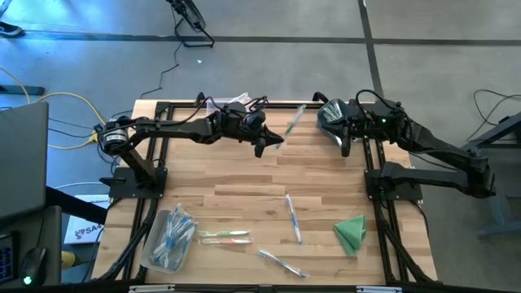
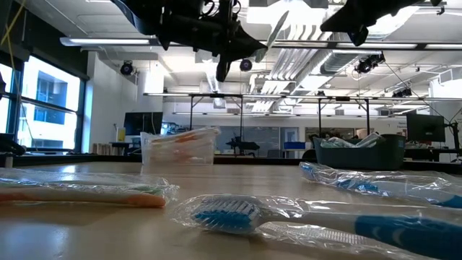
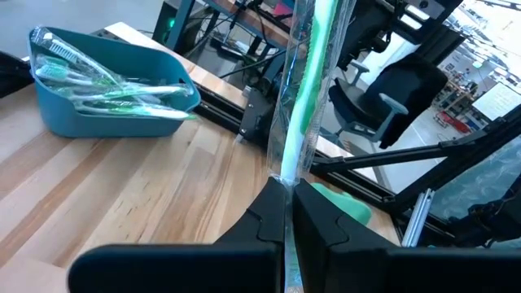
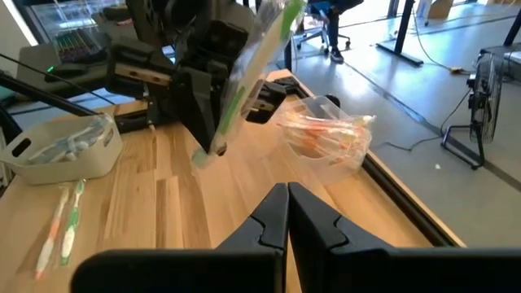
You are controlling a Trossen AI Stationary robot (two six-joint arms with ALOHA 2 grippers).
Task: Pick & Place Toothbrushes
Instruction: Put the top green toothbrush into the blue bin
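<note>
The lower end of the green toothbrush (image 3: 303, 98) disappears between the left gripper's (image 3: 286, 213) closed fingers, and its top runs off the left wrist view's edge. At table height, the orange toothbrush (image 2: 79, 193) and the nearest blue toothbrush (image 2: 303, 220) are each cut by a picture side, and crinkled wrap blurs their handles. From above, the contents of the clear bin (image 1: 168, 239) and the teal bin (image 1: 331, 117) are too small to count, with the right arm covering part of the teal one.
</note>
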